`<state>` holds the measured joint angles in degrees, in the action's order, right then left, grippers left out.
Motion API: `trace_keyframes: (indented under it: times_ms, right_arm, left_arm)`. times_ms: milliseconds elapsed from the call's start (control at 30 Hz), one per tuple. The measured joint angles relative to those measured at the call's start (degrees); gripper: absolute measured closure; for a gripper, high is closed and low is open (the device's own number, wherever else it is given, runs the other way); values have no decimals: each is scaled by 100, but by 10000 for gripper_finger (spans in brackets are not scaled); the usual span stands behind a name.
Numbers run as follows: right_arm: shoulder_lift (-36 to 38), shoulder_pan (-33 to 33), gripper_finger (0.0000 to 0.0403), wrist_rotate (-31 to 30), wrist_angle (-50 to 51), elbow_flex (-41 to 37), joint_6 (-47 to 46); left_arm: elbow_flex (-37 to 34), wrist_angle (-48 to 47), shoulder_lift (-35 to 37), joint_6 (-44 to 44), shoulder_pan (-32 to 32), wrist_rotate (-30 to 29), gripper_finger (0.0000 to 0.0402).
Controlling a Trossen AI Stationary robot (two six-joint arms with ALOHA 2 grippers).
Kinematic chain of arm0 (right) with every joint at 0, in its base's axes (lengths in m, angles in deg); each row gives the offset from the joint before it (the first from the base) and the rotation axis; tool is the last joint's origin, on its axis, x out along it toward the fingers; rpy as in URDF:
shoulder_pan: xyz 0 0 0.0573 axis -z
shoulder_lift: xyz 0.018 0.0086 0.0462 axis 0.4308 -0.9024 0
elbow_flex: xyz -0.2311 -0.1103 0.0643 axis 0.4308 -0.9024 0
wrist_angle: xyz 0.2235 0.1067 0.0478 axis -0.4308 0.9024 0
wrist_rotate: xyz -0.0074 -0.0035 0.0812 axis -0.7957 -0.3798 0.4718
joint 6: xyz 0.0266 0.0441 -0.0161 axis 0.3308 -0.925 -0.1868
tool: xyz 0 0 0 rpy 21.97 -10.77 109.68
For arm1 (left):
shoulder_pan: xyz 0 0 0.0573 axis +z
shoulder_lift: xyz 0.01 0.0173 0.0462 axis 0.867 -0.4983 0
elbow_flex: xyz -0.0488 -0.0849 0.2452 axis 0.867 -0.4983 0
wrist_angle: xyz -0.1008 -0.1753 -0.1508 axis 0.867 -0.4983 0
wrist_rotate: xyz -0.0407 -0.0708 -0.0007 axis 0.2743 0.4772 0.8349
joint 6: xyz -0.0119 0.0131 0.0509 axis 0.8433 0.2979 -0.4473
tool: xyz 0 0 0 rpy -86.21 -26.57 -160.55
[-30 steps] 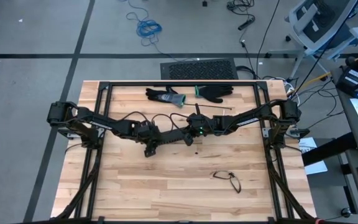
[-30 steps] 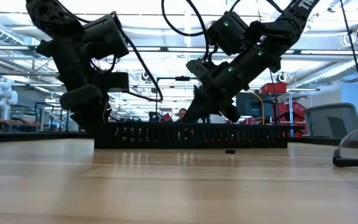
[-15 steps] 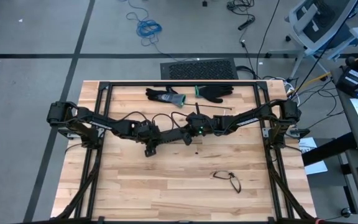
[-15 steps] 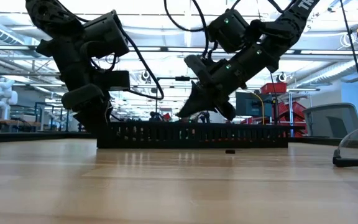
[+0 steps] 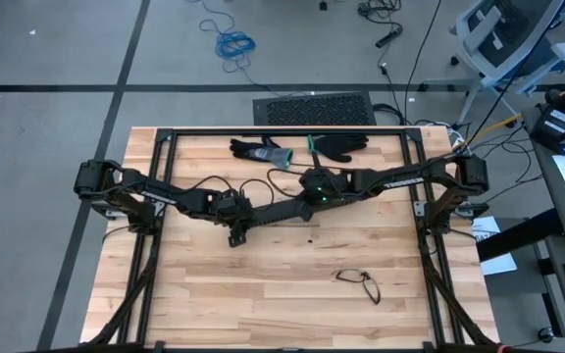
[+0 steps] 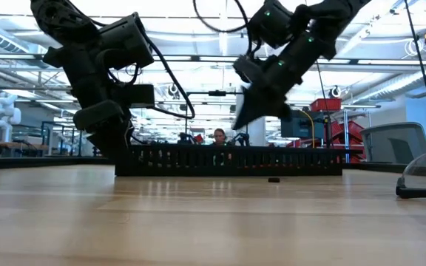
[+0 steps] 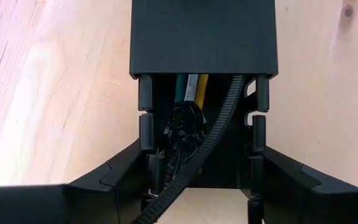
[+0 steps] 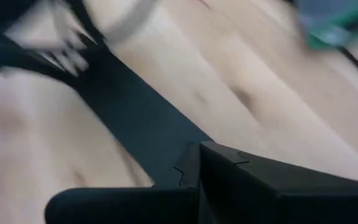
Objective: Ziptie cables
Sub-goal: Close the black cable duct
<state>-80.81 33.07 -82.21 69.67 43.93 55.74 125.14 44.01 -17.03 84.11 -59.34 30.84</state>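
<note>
Duct [image 7: 204, 37] clamped by left gripper [image 7: 202, 186], steadying cables [image 7: 191, 87] inside; right gripper [image 6: 254, 111], clenched empty, at its two o'clock.

Robotics lab or workshop: wooden desk [image 5: 263, 284] on grey concrete floor [image 5: 47, 59], loose cables on floor [image 5: 231, 43], white humanoid robot [image 6: 4, 109] and ceiling strip lights far behind.

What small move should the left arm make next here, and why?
Probably keep the left pincer steady on the end of the black duct. Its fingers straddle the duct, where the cables and a ribbed zip tie lie inside, not visibly cinched. The shut right pincer hangs above the duct, so only the left one holds it.
</note>
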Motion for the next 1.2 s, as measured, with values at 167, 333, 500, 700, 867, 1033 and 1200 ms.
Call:
trace_keyframes:
  times_ms: [167,333,500,700,867,1033,1200]
  right_arm:
    - [8,0,403,-249,1154,165,166]
    - [-41,2,403,-446,1411,167,135]
    - [-129,0,403,-458,1408,178,140]
    - [-750,-97,403,-386,877,233,106]
    - [-1260,-222,403,-151,-296,239,23]
    - [-1423,-232,403,11,-935,208,-344]
    - [-1458,-239,403,51,-1270,184,-499]
  left_arm:
    - [0,-4,0,9,0,-1,161]
    - [0,-4,0,9,0,0,160]
    - [0,-4,0,9,0,-1,160]
    - [0,-42,0,31,2,1,159]
    - [0,-39,0,31,2,-1,159]
    - [0,-37,0,18,3,-1,159]
    - [0,-35,0,1,4,-1,159]
